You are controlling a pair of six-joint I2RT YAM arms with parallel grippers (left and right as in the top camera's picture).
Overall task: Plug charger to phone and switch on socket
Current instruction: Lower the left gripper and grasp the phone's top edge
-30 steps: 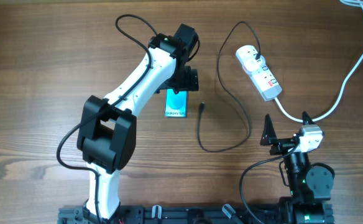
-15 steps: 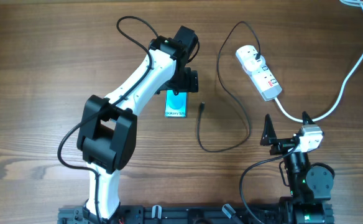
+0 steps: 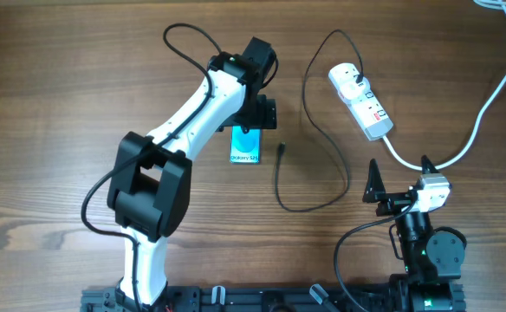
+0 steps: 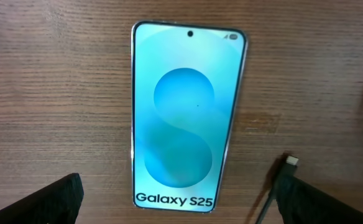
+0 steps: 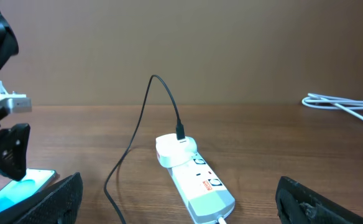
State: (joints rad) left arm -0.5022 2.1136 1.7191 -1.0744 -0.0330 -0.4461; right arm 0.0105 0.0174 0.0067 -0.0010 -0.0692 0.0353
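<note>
The phone (image 3: 246, 147) lies flat on the wooden table, its cyan screen up (image 4: 184, 112) and its white text edge toward the table's front. My left gripper (image 3: 256, 117) hovers over it, open, one finger on each side (image 4: 184, 202). The charger's black connector tip (image 3: 282, 149) lies loose just right of the phone (image 4: 291, 161). Its thin cable (image 3: 309, 204) loops back to a white adapter (image 5: 175, 149) plugged into the socket (image 3: 361, 101). My right gripper (image 3: 400, 176) stands open well short of the socket (image 5: 197, 180), holding nothing (image 5: 188, 205).
A thick white cord (image 3: 478, 121) runs from the socket's near end off to the far right of the table. The left arm's black wiring (image 3: 184, 35) arcs behind the left wrist. The arm bases (image 3: 426, 260) stand at the front edge.
</note>
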